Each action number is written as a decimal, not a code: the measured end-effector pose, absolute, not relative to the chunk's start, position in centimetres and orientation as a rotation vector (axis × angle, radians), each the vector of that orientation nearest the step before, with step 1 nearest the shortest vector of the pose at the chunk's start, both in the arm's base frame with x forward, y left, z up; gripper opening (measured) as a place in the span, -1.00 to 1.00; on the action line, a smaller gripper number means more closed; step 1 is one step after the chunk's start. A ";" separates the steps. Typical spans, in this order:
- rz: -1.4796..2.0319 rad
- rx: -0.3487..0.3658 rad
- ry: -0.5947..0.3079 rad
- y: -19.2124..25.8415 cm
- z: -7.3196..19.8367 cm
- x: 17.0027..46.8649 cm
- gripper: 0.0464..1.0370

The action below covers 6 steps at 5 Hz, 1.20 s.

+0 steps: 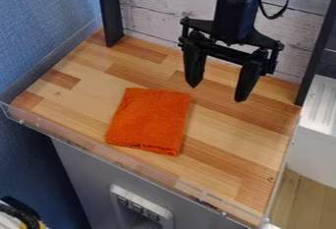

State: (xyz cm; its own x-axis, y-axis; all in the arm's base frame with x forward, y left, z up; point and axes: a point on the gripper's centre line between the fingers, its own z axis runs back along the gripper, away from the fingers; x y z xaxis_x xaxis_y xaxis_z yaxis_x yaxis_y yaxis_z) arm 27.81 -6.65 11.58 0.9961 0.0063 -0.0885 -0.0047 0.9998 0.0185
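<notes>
On the wooden tabletop [230,139], a folded orange cloth [150,121] lies flat, its lower corner near the transparent front rim [131,167]. The black gripper [216,93] hangs beyond its upper right corner, fingers spread, holding nothing; its height is hard to judge. This looks like a stage without contact; any grasp would call for shifting toward the cloth and lowering. Wood stretches rightward, whitewashed planks [164,8] behind.

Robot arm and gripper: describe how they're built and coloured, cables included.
The arm is black, with a thick, rounded lower section. A black cable loops out beside it. The gripper is also black: a wide, jointed crosspiece carrying two chunky fingers that taper towards their tips. No markings can be made out.
</notes>
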 end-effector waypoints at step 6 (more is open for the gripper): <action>-0.124 -0.012 -0.028 1.2 10.6 28.3 0.92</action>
State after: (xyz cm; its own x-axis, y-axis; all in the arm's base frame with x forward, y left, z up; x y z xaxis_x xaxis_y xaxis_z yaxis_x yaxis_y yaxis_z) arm 28.25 1.23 10.65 0.9920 -0.1232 0.0284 0.1235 0.9923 -0.0106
